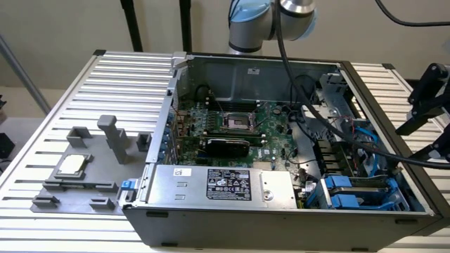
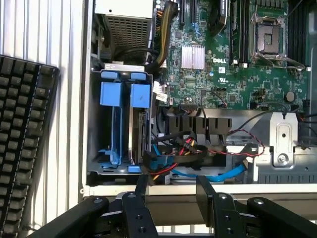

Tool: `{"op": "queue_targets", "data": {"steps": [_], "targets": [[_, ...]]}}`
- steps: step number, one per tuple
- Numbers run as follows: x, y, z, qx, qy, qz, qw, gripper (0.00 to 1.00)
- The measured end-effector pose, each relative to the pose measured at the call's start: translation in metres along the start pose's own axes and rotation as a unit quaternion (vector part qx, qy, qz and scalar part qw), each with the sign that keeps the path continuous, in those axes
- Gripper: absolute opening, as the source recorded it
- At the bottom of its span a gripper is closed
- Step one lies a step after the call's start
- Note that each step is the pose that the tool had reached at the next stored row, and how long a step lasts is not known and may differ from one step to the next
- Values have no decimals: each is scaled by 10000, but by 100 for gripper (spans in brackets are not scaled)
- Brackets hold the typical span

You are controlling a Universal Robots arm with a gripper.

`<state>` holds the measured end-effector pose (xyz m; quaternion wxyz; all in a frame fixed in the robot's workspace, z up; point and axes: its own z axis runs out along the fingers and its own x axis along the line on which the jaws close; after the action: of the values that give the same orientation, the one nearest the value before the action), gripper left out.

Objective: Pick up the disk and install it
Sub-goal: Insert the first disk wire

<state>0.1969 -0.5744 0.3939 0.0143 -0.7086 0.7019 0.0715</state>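
Note:
The disk (image 2: 140,97), grey metal held between bright blue rails, stands on edge inside the drive cage of the open computer case (image 1: 281,221), beside a second blue carrier (image 2: 111,94). The same blue-railed units (image 1: 349,191) sit at the case's near corner on the exterior view's right. My gripper (image 2: 173,192) hangs just outside the case wall by that cage, open, with nothing between its black fingers (image 2: 208,194). In the exterior view the gripper (image 1: 416,141) is at the right edge, above the case's side rim.
A green motherboard (image 1: 232,124) fills the case floor, with a silver box with a black label (image 1: 225,184) at the near side. Red, black and blue cables (image 2: 198,153) lie beside the cage. A black keyboard (image 2: 25,144) lies outside the case. A grey fixture holding a small silver chip (image 1: 72,164) sits on the slatted table.

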Motion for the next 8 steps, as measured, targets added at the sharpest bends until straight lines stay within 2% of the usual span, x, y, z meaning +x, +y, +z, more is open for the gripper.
{"op": "queue_targets", "data": {"steps": [4, 8], "targets": [[165, -17, 21, -41, -17, 4, 10000, 51], [311, -25, 63, -59, -27, 5, 10000, 51]]}}
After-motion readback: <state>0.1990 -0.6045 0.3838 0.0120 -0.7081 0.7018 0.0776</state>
